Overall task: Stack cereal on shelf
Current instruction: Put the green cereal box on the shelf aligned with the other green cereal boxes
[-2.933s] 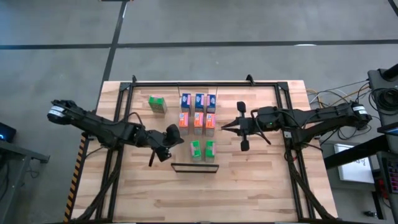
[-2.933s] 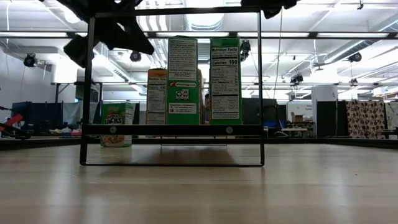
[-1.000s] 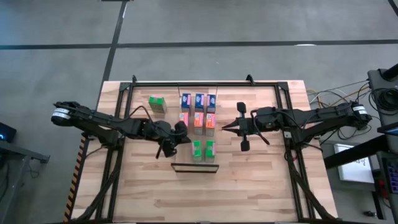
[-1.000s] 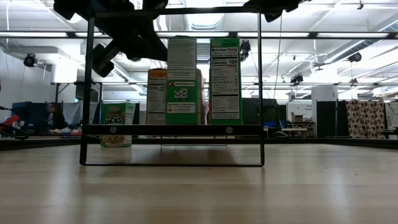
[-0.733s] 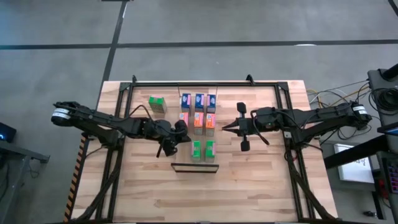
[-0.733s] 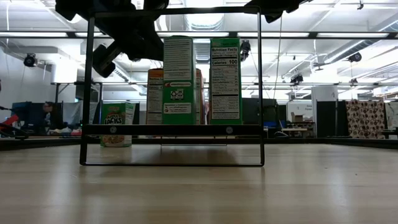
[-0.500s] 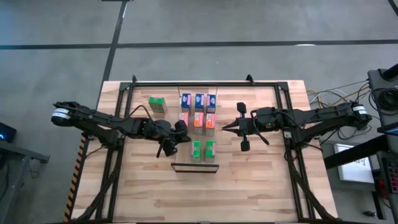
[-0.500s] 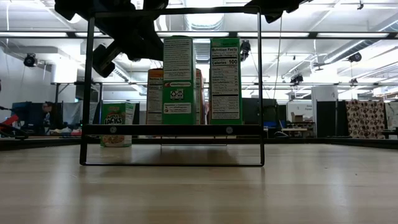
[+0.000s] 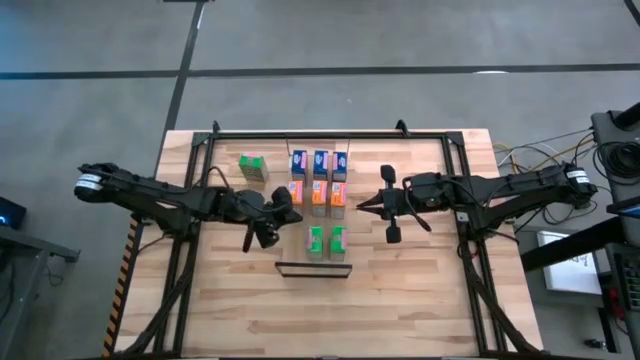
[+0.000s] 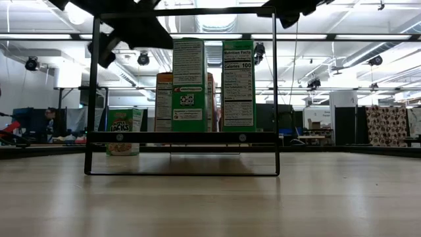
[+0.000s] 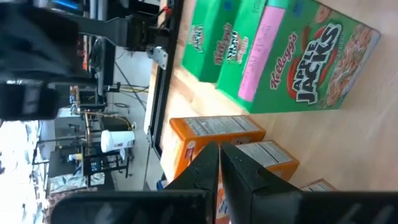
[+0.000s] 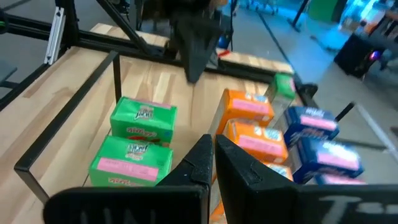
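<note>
High view: we see eight cereal boxes (image 9: 318, 192) grouped mid-table behind a thin dark frame (image 9: 313, 269), and a ninth, the lone green box (image 9: 252, 167), well apart near the far rail. Our left gripper (image 9: 262, 232) hangs closed and empty just beside the group; the right gripper (image 9: 368, 204), also closed and empty, waits on the other side. We cannot clearly make out a shelf panel. We judge the stray box remains: open the left fingers, reach across, grasp it.
</note>
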Motion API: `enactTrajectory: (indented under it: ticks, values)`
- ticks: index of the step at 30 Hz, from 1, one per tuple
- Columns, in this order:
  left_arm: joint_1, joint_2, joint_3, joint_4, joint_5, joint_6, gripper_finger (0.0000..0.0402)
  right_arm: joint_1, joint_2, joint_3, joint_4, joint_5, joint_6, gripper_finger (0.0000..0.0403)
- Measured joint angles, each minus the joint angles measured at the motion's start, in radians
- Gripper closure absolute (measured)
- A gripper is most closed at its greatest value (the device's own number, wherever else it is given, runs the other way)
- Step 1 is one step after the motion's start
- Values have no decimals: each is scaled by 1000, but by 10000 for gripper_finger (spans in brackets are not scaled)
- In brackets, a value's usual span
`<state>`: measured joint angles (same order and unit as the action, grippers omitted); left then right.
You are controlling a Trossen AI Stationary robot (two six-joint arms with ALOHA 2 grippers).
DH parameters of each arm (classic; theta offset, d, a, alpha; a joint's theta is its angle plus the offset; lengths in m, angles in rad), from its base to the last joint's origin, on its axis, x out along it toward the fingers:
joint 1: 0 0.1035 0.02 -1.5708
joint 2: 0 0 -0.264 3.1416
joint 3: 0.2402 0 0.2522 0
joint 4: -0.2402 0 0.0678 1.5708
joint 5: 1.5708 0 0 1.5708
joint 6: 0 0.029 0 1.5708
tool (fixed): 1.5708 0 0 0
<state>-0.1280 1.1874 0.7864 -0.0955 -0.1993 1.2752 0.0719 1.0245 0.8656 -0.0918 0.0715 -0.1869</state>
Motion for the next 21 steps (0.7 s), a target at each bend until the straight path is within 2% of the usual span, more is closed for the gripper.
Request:
enactTrajectory:
  ticks: [12, 18, 21]
  values:
    - [0, -156, 0, -85, -5, -167, 401, 0, 142, -3, 68, 0, 126, 394]
    - [0, -203, 0, -96, -102, -222, 401, -1, 173, -3, 84, 0, 190, 394]
    - [1, -217, 0, -100, -110, -241, 401, -3, 180, -3, 103, 2, 200, 394]
